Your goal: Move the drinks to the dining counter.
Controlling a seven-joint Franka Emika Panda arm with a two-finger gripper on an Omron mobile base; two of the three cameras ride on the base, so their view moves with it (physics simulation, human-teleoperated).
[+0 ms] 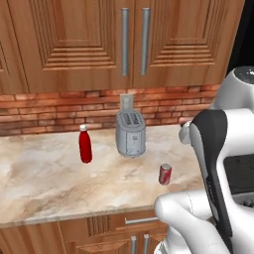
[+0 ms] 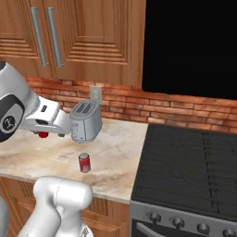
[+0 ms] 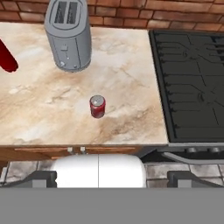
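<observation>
Claw point(image 3: 112, 177) spread apart, holding nothing, above counter point(image 3: 39, 118) edge; soda can point(image 3: 97, 106) stands near front, toaster point(image 3: 68, 37) behind it, red bottle point(image 1: 85, 144) left of toaster.

the white arm point(image 1: 218, 163) rises from the near right of the left base view, its dark-jointed upper link folded back close to the cameras. in the right base view the forearm point(image 2: 44, 121) reaches from the left edge toward the right, held roughly level. in the hand view the gripper point(image 3: 112, 178) looks downward and forward, with its two dark finger tips point(image 3: 41, 178) standing far apart, jaws spread wide with nothing between them.
</observation>
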